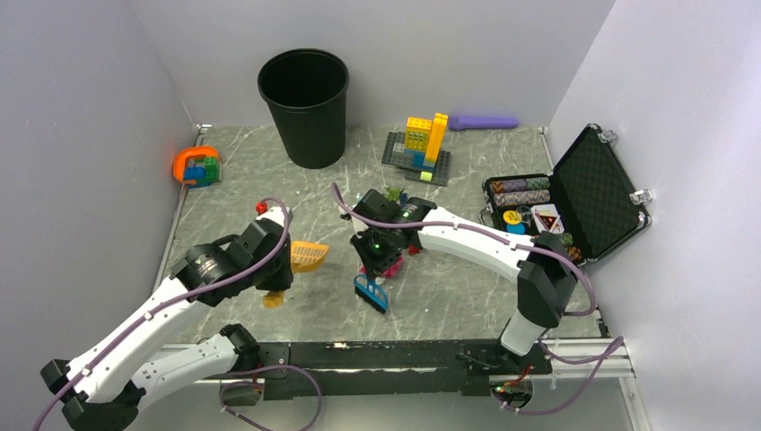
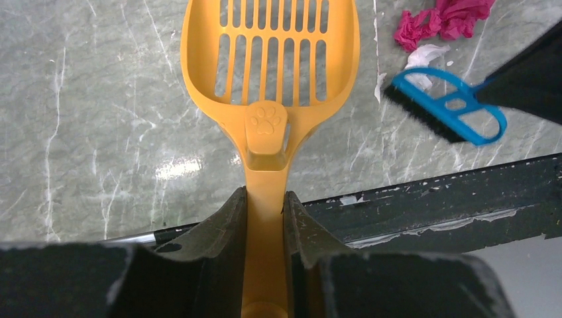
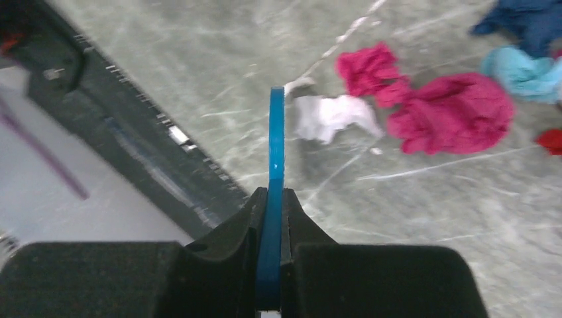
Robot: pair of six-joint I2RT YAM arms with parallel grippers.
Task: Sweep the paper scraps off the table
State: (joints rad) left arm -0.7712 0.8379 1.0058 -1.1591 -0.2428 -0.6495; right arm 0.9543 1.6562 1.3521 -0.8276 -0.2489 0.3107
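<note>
My left gripper (image 2: 265,199) is shut on the handle of an orange slotted scoop (image 2: 272,66), whose head is held well above the marble table (image 1: 467,296). In the top view the scoop (image 1: 308,256) points right toward the brush. My right gripper (image 3: 270,199) is shut on a blue hand brush (image 3: 276,146), seen edge-on; the brush (image 1: 371,294) is near the table's front middle. Paper scraps lie just beyond the brush: a white wad (image 3: 331,116), a pink wad (image 3: 368,69), a magenta wad (image 3: 457,112), teal (image 3: 527,69), navy (image 3: 523,20) and red (image 3: 550,140). A red piece shows on the left arm.
A black bucket (image 1: 303,106) stands at the back. A dark baseplate with stacked bricks (image 1: 420,148) and a purple object (image 1: 485,121) are at the back right. An open poker chip case (image 1: 565,202) is on the right. An orange holder with bricks (image 1: 197,166) is at the left edge.
</note>
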